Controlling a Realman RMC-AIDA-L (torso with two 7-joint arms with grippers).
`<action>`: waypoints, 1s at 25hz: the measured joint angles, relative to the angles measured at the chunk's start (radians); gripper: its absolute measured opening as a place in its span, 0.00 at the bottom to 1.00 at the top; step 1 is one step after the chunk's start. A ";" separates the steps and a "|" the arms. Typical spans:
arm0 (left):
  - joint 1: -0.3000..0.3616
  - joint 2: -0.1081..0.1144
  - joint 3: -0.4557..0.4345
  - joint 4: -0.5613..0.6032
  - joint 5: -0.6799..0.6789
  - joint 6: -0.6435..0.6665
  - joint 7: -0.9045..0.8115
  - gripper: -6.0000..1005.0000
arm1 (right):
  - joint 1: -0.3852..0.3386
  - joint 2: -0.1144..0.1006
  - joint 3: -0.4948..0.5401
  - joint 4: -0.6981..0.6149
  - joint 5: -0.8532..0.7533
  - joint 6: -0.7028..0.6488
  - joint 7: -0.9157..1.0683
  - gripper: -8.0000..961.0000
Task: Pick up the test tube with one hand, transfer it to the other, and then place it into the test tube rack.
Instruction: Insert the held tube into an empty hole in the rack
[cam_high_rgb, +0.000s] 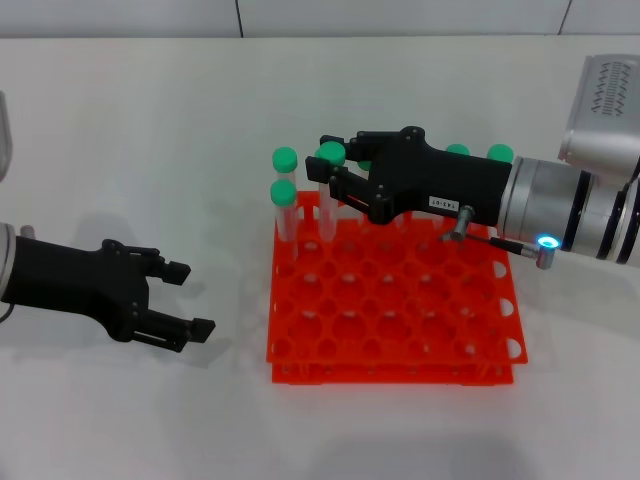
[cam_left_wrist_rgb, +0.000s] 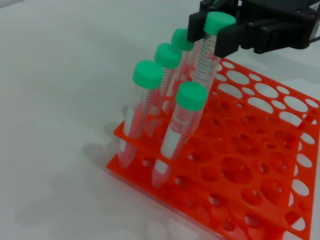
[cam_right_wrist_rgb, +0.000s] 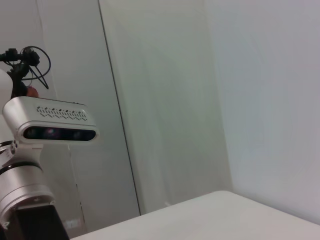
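The orange-red test tube rack (cam_high_rgb: 400, 310) lies on the white table in front of me. My right gripper (cam_high_rgb: 330, 162) reaches over its far left corner and is shut on the upper part of a green-capped test tube (cam_high_rgb: 328, 154). In the left wrist view the right gripper (cam_left_wrist_rgb: 212, 31) has a finger on each side of that tube (cam_left_wrist_rgb: 205, 62), just under the cap. The tube stands nearly upright with its lower end down in a hole of the rack (cam_left_wrist_rgb: 250, 165). My left gripper (cam_high_rgb: 185, 297) hovers open and empty above the table, left of the rack.
Other green-capped tubes stand in the rack's far rows: two at the left corner (cam_high_rgb: 284, 175) and more behind the right gripper (cam_high_rgb: 500, 152). Several lean close together beside the held tube (cam_left_wrist_rgb: 167, 57). The right wrist view shows only walls, a camera unit (cam_right_wrist_rgb: 57, 125) on its arm and a corner of the table.
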 joint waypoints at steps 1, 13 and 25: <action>0.001 0.000 0.003 0.000 0.000 0.000 0.001 0.87 | 0.000 0.000 0.000 0.000 0.000 0.001 0.000 0.28; 0.000 0.003 0.021 -0.001 0.050 0.002 0.021 0.87 | 0.006 0.000 -0.018 0.000 0.000 0.020 0.000 0.28; -0.004 -0.001 0.024 0.004 0.051 0.004 0.027 0.87 | 0.013 0.000 -0.025 0.006 0.000 0.036 -0.010 0.28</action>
